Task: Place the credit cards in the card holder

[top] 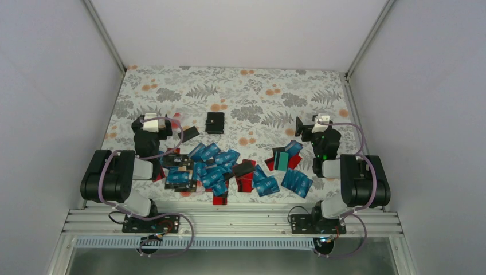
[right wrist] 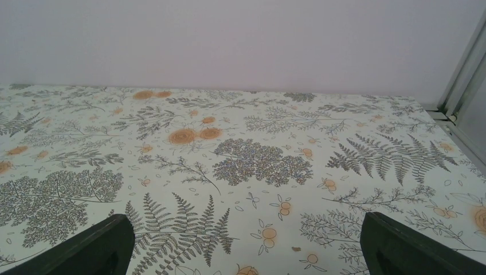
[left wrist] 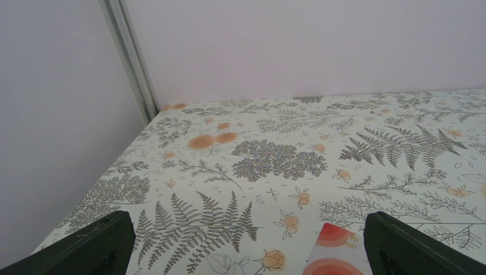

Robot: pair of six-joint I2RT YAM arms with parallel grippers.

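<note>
Credit cards [top: 229,169]: mostly blue, some red/black, overlapping in loose heap on floral table [top: 258,86], near side; smaller cluster [top: 289,160] beside right arm. Card holder [top: 215,122]: black, flat on table beyond heap, apart from it, betw. grippers, nearer left one. Left gripper [left wrist: 246,229]: fingers spread wide, nothing held; one red card [left wrist: 335,255] flat on table below, close to one finger [left wrist: 401,246]. Right gripper [right wrist: 243,229]: likewise wide apart, nothing betw. fingers.

Many credit cards [top: 209,152], one card holder [top: 215,122]
</note>
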